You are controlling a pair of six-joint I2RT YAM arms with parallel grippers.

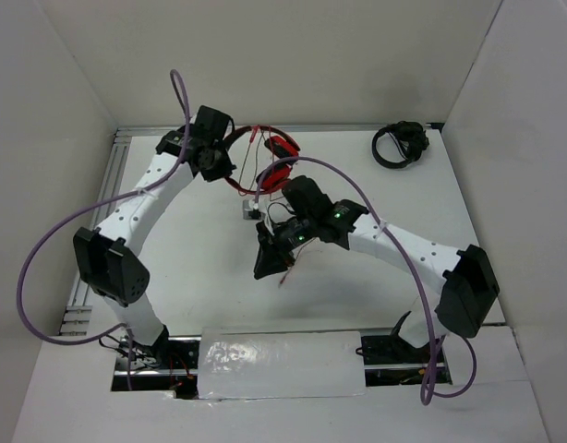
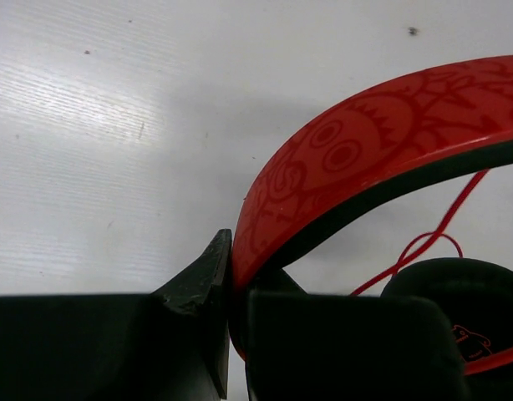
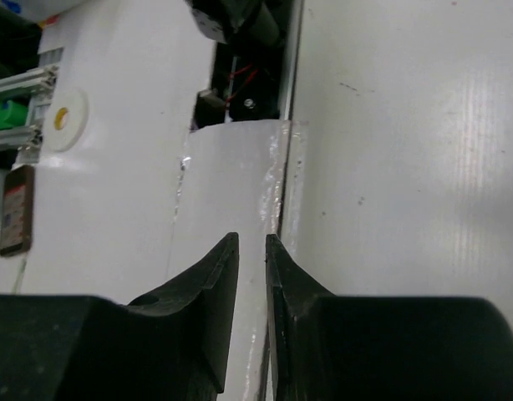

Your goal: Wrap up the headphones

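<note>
Headphones (image 1: 282, 146) sit at the far middle of the bench (image 1: 196, 277), lifted by the headband (image 2: 365, 142), well apart from the black headphones (image 1: 399, 145) at the far right. Progress, my read: early. The cable (image 2: 444, 224) hangs loose under the band in slack curves, beside the black earcup pad (image 2: 461, 296). I see no tidy turns round the band or the cups in any view. The top view shows thin red strands trailing from the cups toward my right arm, too fine to trace, so I can't rule out a first loop. Most of the winding looks undone, and the end needs securing after that. My left pincer (image 2: 238, 280) is clamped on the headband near its middle, one finger on the red outer face and the other on the black lining, jaws as closed as the band allows. It's the anchor. My right pincer (image 3: 251, 242) is nearer the arm bases, well apart from the headphones and pointing at the near edge of the bench. Its jaws are almost together, just a narrow slit. The wrist view shows nothing in that slit. The top view shows a short red strand just beside it, but I can't tell if it's pinched.
</note>
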